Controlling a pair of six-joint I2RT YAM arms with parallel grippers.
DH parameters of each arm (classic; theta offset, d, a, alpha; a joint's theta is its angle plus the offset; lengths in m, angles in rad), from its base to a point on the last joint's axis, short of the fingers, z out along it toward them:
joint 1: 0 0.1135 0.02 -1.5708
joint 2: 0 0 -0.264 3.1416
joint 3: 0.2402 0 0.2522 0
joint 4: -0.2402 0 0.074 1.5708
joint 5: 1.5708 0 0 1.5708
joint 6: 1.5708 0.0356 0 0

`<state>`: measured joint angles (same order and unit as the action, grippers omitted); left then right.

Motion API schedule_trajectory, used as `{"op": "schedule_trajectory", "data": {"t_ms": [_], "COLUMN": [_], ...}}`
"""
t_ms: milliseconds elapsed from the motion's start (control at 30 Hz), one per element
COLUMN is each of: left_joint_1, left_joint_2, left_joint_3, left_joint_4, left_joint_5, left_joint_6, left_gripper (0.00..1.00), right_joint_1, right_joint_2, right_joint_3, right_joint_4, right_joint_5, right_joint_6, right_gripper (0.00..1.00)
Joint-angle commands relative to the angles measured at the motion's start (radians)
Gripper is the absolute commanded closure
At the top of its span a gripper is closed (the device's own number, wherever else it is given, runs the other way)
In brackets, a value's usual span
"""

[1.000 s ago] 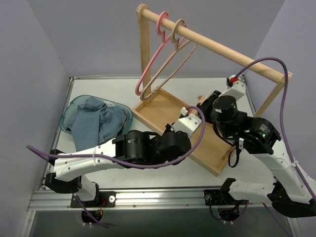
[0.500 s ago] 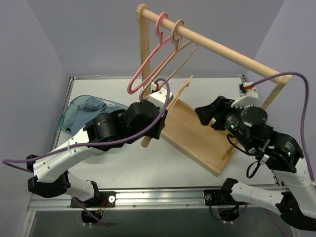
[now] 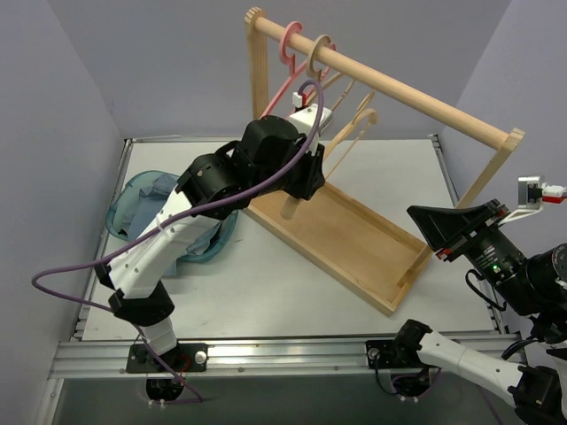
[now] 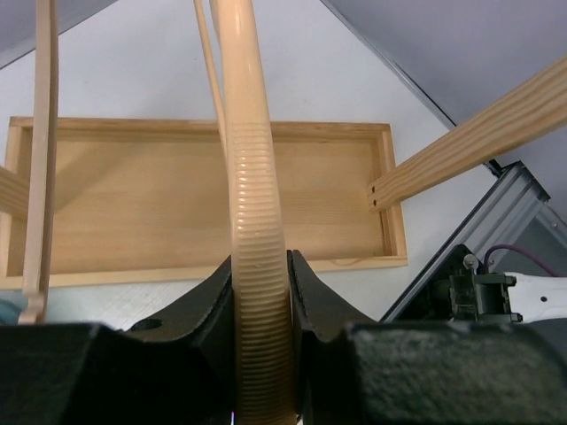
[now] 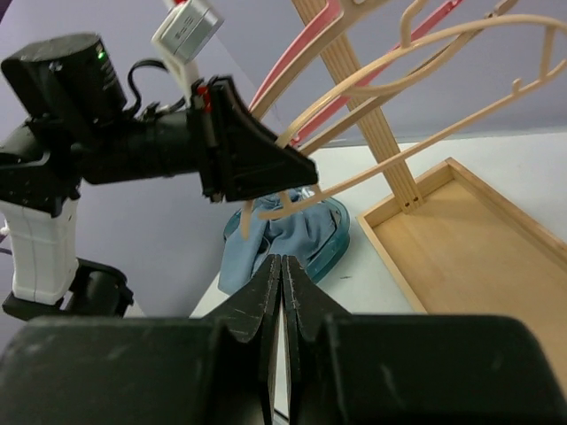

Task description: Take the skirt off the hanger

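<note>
L fingers (image 4: 213, 305) clamp bare hanger (image 4: 257, 177), now lifted to rail (image 3: 399, 88); R fingers (image 5: 252, 310) closed, empty, pulled back. Skirt (image 3: 161, 189) in basket (image 3: 115, 212): task prob. done.

The left arm (image 3: 168, 235) slants up from the near-left corner across the left half of the counter (image 3: 292, 283). Its tool (image 4: 261, 292) is clamped on a beige hanger (image 4: 255, 177) just under the wooden rail (image 3: 416, 93). The rail runs from the upright post (image 3: 258, 75) at the back toward the right, barring the space above the long wooden tray (image 3: 354, 239). A pink hanger (image 3: 285, 55) and a second beige hanger (image 3: 321, 46) dangle near the post. A blue basket (image 3: 113, 220) occupies the left side. Bare counter lies open between the tray and the near edge. The right tool (image 3: 447, 228), pressed shut, sits beyond the tray's right end.
</note>
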<state>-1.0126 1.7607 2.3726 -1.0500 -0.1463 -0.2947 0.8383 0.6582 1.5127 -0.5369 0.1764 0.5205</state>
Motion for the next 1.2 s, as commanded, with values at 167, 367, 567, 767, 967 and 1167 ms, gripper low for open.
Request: {"op": "schedule_trajectory", "data": {"t_ms": [167, 367, 567, 767, 967, 1167], "left_joint_1": [0.095, 0.167, 0.212, 0.213, 0.21, 0.21], "left_joint_2": [0.2, 0.151, 0.131, 0.03, -0.154, -0.225], "left_joint_3": [0.391, 0.326, 0.32, 0.168, -0.122, -0.228], "left_joint_4": [-0.024, 0.132, 0.205, 0.284, 0.418, 0.429], "left_joint_5": [0.178, 0.307, 0.393, 0.412, 0.403, 0.399], "left_joint_6": [0.002, -0.044, -0.087, -0.09, -0.078, -0.066], "left_gripper": [0.98, 0.98, 0.98, 0.98, 0.98, 0.98], "right_joint_1": [-0.002, -0.002, -0.002, -0.002, -0.002, -0.002], "right_joint_2": [0.011, 0.012, 0.024, 0.032, 0.031, 0.029], "right_joint_3": [-0.032, -0.045, -0.066, -0.088, -0.098, -0.12], "right_joint_4": [0.054, 0.057, 0.078, 0.083, 0.084, 0.091], "right_joint_5": [-0.041, -0.038, -0.048, -0.049, -0.038, -0.035], "right_joint_6": [-0.01, -0.01, -0.013, -0.013, -0.017, -0.011], "right_gripper": [1.0, 1.0, 1.0, 1.0, 1.0, 1.0]}}
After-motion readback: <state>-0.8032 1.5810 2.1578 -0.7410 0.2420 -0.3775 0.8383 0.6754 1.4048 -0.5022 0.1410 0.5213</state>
